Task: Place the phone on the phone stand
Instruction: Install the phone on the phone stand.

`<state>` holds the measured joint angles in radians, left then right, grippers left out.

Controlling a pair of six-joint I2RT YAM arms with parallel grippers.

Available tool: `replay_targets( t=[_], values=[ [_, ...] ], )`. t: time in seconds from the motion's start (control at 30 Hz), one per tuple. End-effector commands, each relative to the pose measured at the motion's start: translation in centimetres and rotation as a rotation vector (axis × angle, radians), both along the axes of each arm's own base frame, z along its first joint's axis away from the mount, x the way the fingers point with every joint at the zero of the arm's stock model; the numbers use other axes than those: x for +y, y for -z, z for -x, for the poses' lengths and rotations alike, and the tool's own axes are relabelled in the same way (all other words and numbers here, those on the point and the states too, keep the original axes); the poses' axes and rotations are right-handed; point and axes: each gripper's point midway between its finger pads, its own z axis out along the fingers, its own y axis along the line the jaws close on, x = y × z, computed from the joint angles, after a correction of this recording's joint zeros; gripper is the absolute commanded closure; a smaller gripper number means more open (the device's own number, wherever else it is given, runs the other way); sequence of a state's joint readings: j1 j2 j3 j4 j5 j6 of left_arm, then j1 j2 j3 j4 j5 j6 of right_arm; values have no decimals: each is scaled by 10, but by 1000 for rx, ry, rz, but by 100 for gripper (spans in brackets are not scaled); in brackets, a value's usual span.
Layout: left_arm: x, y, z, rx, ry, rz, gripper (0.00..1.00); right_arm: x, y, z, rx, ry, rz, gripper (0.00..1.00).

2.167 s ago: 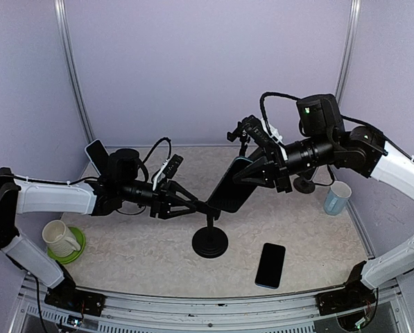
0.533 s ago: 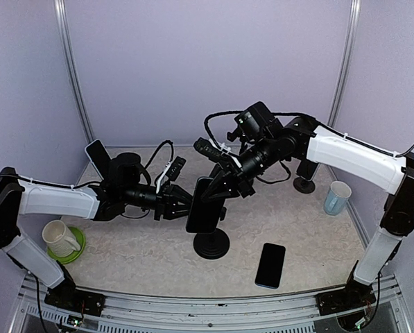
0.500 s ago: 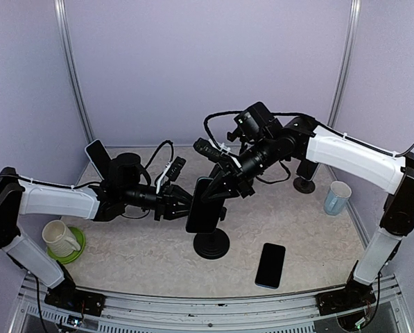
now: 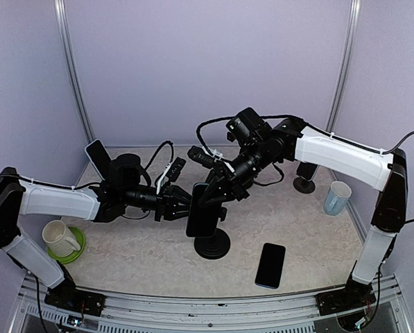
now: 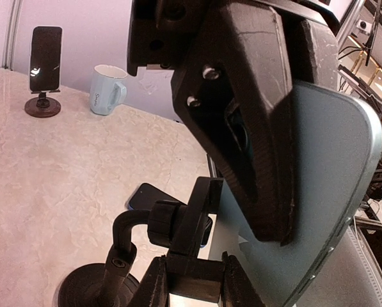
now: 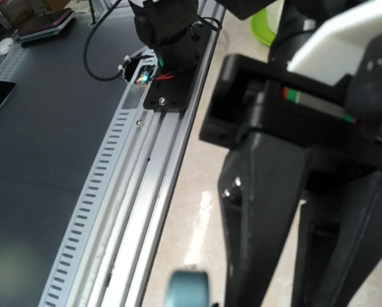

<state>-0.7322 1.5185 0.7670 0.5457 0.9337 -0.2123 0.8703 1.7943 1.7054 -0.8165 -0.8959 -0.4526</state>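
Blue-backed slab phone [image 4: 202, 215], clamped upright by the right gripper [image 4: 219, 189], stands just nearside of the cradle of the black round-based stand [image 4: 212, 245], which the left gripper [image 4: 178, 204] pinches.

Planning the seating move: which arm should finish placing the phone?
Right. The right end effector is shut on the phone, held at the cradle of the phone stand. The left end effector grips that stand, only bracing it.

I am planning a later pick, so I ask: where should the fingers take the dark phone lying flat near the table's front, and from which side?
I would take the dark phone across its two long edges, near the middle, coming down from above. It lies flat on the table, so only its thin edges are free, and its width is the shorter span.
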Motion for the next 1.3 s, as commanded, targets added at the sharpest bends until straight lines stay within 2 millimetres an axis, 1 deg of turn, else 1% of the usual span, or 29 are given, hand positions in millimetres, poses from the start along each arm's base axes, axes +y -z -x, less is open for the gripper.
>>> replay_targets(
  t=[0.0, 0.23, 0.47, 0.7, 0.87, 1.17, 1.27],
  values=[
    [1, 1, 7, -13, 9, -4, 94, 0, -13, 4, -35, -11, -22, 100],
    [3, -1, 7, -27, 6, -5, 95, -10, -3, -4, -37, 31, 3, 100],
    [4, -4, 7, -33, 0, -1, 95, -9, 11, -6, -4, 34, 40, 100],
    [7, -4, 5, -39, -24, -2, 95, -13, 13, -9, -9, 76, 51, 100],
    [9, -5, 4, -40, -32, 0, 95, -17, 21, -14, 7, 111, 81, 100],
    [14, -5, 4, -46, -44, 1, 95, -32, 32, -30, 19, 218, 159, 100],
    [16, -4, 4, -46, -51, 3, 95, -38, 38, -32, 33, 236, 187, 100]
  ],
)
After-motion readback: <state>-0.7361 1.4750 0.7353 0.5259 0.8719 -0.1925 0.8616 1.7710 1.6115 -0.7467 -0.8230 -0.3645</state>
